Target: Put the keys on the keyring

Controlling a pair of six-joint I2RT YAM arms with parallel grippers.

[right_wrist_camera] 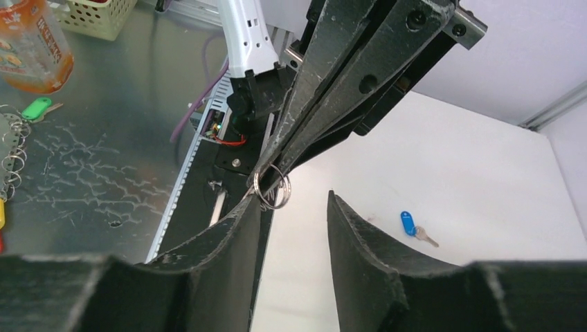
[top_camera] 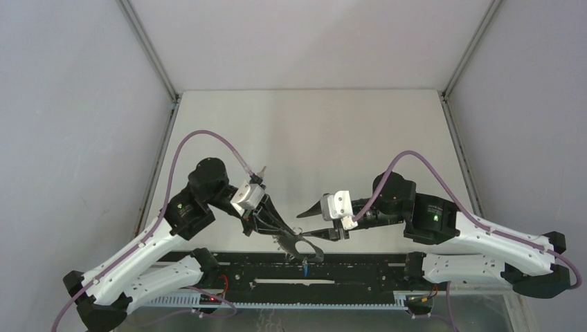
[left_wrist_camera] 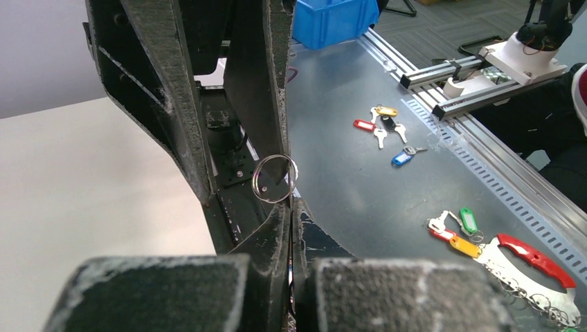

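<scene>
L gripper jaws pinched on small keyring, above bench. R gripper jaws wide, beside ring. One blue-tagged key lies loose at ring's 3 o'clock; none threaded yet, 2nd unseen.

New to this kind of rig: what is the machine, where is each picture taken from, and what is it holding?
The machine is two robot arms, a left arm and a right arm, bolted at the near edge of a white table. One picture looks down from above and behind them. The other two come from a camera on each wrist, with that arm's own black fingers at the bottom. The left arm's fingers are shut on a small silver metal ring. The right arm's fingers are open, one tip close beside the ring. A small metal key with a blue plastic tag lies on the table, not on the ring.
</scene>
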